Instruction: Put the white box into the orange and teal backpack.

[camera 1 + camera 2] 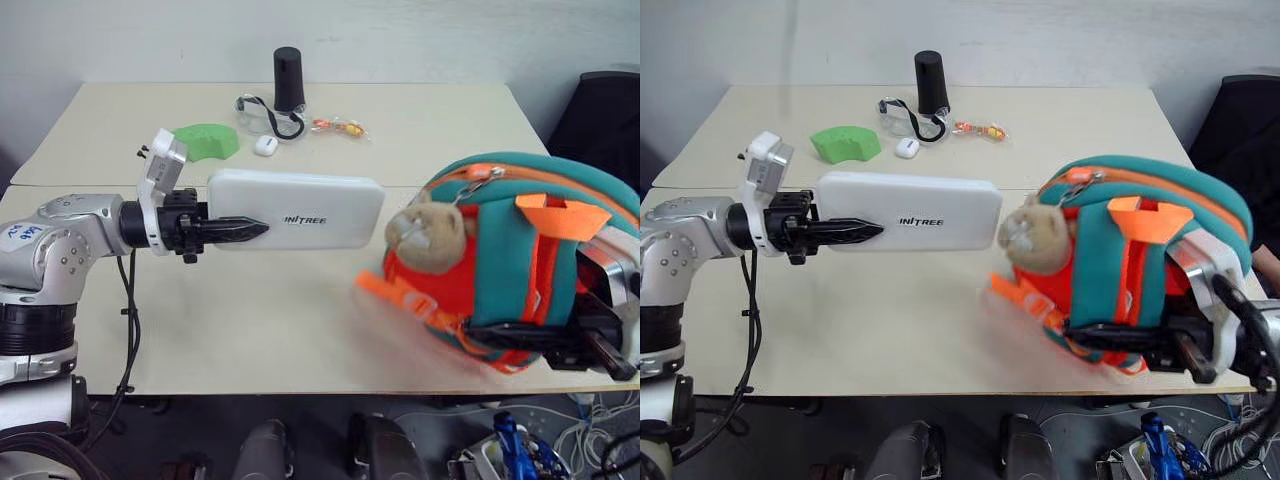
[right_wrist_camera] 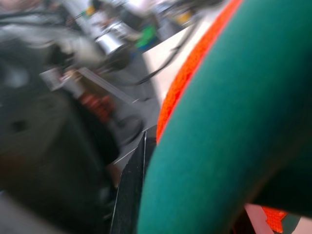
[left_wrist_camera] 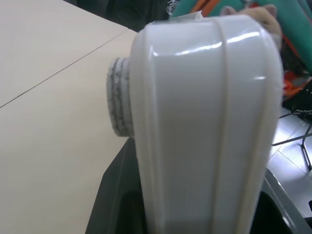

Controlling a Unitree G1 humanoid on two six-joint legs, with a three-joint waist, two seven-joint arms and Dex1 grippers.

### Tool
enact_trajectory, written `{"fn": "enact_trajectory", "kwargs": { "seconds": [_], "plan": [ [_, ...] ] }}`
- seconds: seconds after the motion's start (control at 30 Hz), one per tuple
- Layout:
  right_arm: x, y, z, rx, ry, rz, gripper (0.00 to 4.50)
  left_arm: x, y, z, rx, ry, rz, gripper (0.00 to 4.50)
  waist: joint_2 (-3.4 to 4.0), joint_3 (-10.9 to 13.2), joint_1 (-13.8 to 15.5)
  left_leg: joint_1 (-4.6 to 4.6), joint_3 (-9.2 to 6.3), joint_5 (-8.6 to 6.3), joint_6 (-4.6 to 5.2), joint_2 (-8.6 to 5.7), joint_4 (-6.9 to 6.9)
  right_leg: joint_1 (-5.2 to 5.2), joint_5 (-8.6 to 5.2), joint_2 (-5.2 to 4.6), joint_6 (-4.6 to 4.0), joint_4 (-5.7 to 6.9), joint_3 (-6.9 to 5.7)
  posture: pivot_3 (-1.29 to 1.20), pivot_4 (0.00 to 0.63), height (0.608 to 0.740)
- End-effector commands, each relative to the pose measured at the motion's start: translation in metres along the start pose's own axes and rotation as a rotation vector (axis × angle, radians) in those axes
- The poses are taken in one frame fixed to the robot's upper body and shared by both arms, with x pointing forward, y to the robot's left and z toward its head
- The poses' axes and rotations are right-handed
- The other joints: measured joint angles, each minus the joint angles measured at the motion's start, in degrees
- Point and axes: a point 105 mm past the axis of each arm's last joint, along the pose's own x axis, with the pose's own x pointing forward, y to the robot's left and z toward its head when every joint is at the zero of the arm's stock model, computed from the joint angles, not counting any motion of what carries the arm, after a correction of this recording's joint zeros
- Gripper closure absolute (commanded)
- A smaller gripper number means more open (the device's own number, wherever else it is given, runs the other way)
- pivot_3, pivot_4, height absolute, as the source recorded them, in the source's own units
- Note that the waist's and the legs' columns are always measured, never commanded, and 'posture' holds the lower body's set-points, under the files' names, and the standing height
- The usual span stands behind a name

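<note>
My left gripper point(image 1: 255, 229) is shut on the left end of the white box point(image 1: 310, 205), a long flat case that it holds level above the table point(image 1: 300, 320); its free end points toward the backpack. In the left wrist view the white box point(image 3: 204, 122) rises between the fingers. The orange and teal backpack point(image 1: 510, 240) sits at the table's front right, with its plush hamster point(image 1: 432, 232) facing the box and an orange strap point(image 1: 400, 295) trailing. My right gripper point(image 1: 490, 335) is clamped on its lower edge. Teal fabric point(image 2: 234, 122) lies against one finger point(image 2: 129, 195) of that gripper.
At the back of the table stand a black cylinder point(image 1: 288, 78), safety glasses point(image 1: 265, 115), a green foam piece point(image 1: 207, 140), a tiny white case point(image 1: 265, 145) and an orange packet point(image 1: 338, 127). A black chair point(image 1: 605, 110) stands at the far right.
</note>
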Motion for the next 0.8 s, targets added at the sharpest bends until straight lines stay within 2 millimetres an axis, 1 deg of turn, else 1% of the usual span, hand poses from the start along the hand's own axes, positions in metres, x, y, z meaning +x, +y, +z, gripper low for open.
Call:
{"fn": "enact_trajectory", "kwargs": {
  "seconds": [0.03,0.13,0.23,0.37,0.57,0.67,0.8],
  "plan": [
    [0.002,0.028,-0.002,-0.019,0.082,0.145,4.48,-0.006,-0.006,0.019,0.084,-0.013,-0.025,3.16,-0.03,0.0,0.2,0.0,0.0,-0.01,0.01,0.0,0.0,0.0,0.0,0.01,0.0,-0.02,0.0,0.0,0.15,0.74],
    [-0.002,0.032,-0.009,-0.007,0.131,0.173,4.48,-0.009,-0.01,0.023,0.095,-0.01,-0.054,3.16,-0.05,0.0,0.3,-0.01,0.01,-0.02,0.03,0.0,0.01,0.01,0.0,0.02,0.0,-0.03,0.0,0.0,0.15,0.74],
    [-0.006,0.028,-0.011,-0.004,0.147,0.169,4.48,-0.01,-0.019,0.027,0.107,-0.002,-0.106,3.16,-0.06,0.0,0.5,0.0,0.01,-0.03,0.05,-0.02,0.06,0.01,0.0,0.01,0.01,0.0,0.0,0.0,0.15,0.74],
    [-0.01,0.019,-0.011,-0.01,0.146,0.141,4.48,-0.009,-0.037,0.03,0.156,0.021,-0.197,3.16,-0.14,0.1,0.8,-0.01,0.01,-0.03,0.04,-0.01,0.07,0.01,0.0,0.01,0.0,0.0,0.01,0.0,0.15,0.74],
    [-0.01,0.014,-0.015,-0.008,0.149,0.128,4.48,-0.007,-0.046,0.04,0.257,0.04,-0.212,3.16,-0.17,0.1,1.0,-0.01,0.0,-0.02,0.02,-0.01,0.11,0.01,0.0,0.01,0.0,0.02,0.0,0.0,0.15,0.74],
    [-0.01,0.013,-0.016,-0.009,0.148,0.121,4.48,-0.005,-0.049,0.037,0.296,0.071,-0.226,3.16,-0.16,0.1,1.0,0.0,0.0,-0.03,0.02,-0.02,0.11,0.02,0.0,0.01,0.0,0.03,0.0,0.0,0.15,0.74],
    [-0.01,0.012,-0.017,-0.011,0.146,0.116,4.48,0.006,-0.048,0.028,0.345,0.117,-0.231,3.16,-0.17,0.1,1.0,-0.01,0.0,-0.03,0.02,-0.02,0.11,0.02,0.0,0.02,0.0,0.02,-0.01,0.0,0.15,0.74]
  ]
}}
